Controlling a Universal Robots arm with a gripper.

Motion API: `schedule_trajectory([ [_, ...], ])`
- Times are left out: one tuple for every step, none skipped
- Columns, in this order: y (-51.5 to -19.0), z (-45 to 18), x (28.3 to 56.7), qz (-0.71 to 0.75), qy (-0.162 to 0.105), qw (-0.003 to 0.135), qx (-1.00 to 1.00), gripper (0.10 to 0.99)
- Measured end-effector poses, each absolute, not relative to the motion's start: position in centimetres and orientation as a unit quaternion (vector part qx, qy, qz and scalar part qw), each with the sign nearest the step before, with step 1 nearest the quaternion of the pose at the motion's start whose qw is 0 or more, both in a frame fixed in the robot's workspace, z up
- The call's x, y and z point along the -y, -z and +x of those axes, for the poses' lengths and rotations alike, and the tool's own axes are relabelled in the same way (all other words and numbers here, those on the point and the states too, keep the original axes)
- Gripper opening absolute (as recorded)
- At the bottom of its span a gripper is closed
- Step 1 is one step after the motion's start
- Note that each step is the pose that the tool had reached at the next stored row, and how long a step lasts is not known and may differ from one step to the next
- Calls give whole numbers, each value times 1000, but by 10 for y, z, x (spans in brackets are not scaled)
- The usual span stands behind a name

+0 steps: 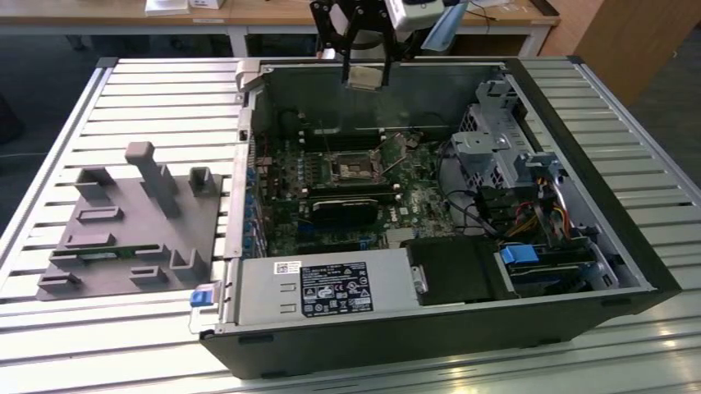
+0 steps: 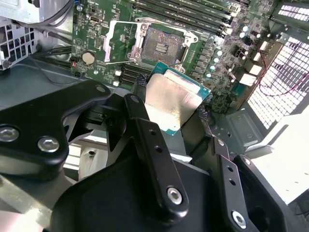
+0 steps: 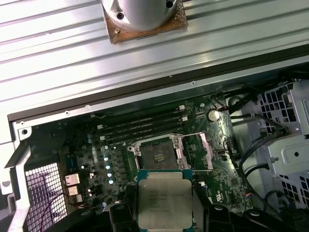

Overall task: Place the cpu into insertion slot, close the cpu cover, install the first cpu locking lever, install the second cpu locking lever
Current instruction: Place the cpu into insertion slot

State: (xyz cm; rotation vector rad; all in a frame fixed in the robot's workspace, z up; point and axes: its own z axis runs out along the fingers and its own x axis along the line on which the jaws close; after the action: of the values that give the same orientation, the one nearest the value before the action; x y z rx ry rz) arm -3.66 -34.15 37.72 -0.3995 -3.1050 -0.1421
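Slatted metal table (image 1: 66, 123) underneath, with an open computer case (image 1: 438, 328) lying on it, side panel off and board exposed. The gripper (image 1: 365, 72) hangs high over the case's far wall, its fingers pinched on opposite edges of the cpu (image 1: 365, 80). In the second wrist view the chip's silvery face (image 2: 174, 96) faces up toward the camera. Down on the green board the insertion slot (image 1: 353, 168) sits bare, well apart from the chip, with free air above it. The cpu cover (image 2: 110, 46) stands swung open beside the slot. Long black card slots (image 3: 140, 128) run close along one socket edge. A grey fixture block (image 1: 131, 222) sits at the exterior view's left.
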Motion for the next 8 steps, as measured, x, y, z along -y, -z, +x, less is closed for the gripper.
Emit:
schedule_trajectory([
  [-377,-37,341,-129,45,4,991,541],
  [-377,-37,341,-131,45,4,990,541],
  [-377,-37,341,-132,45,4,990,541],
  [-377,-37,341,-134,45,4,990,541],
  [-377,-37,341,-135,45,4,990,541],
  [-377,-37,341,-137,45,3,990,541],
  [-377,-37,341,-138,45,3,989,541],
  [-377,-37,341,-140,45,3,989,541],
])
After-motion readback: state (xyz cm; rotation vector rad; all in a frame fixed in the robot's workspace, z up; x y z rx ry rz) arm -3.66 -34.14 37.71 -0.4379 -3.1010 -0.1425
